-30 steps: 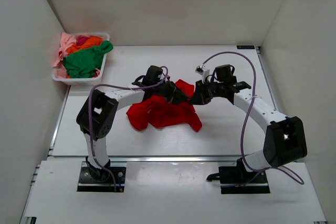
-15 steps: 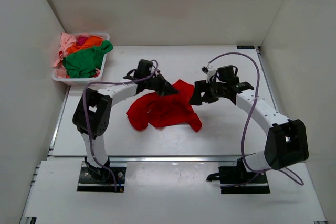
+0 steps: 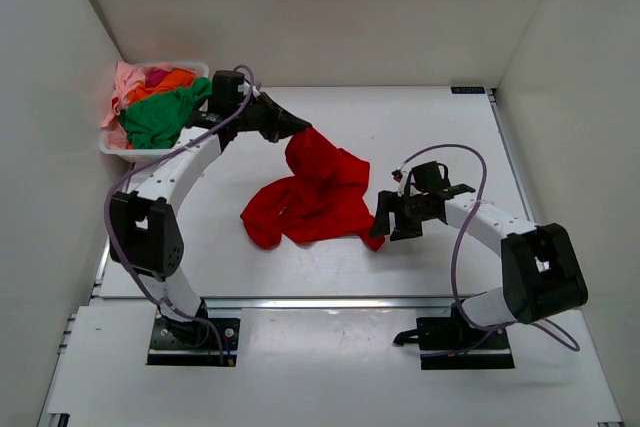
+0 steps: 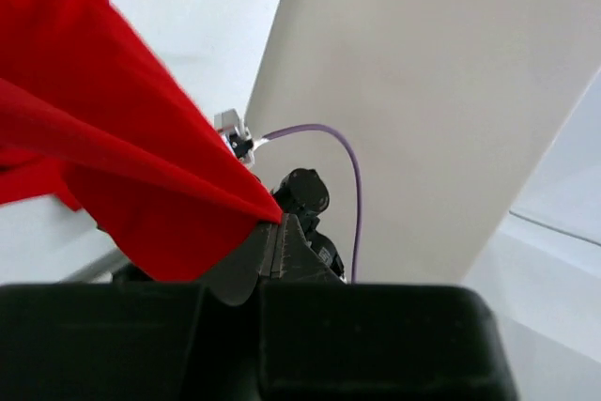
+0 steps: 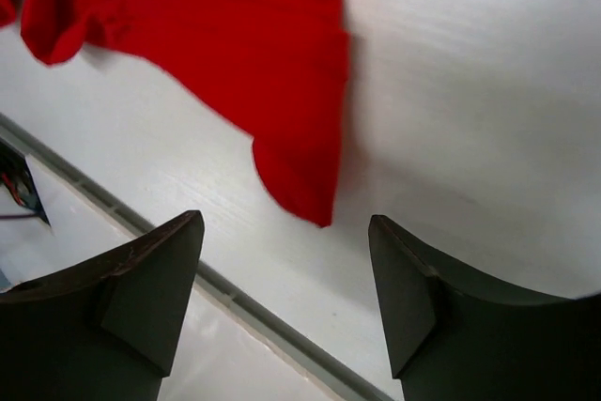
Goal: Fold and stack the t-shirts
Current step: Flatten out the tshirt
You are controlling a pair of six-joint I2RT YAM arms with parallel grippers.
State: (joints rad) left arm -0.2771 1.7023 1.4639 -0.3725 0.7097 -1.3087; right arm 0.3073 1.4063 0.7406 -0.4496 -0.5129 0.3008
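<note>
Grip on red cloth: your left gripper [image 3: 300, 130] is clamped on 1 edge of the bright red soft short-sleeved t-shirt [image 3: 322, 197], holding that edge raised while the remainder lies crumpled on the white table [image 3: 450, 137]. Your right gripper [image 3: 383, 223] stands with jaws spread beside the shirt's near-right corner. Green, orange and pink t-shirts [image 3: 155, 119] fill the white plastic basket [image 3: 140, 154], far left.
</note>
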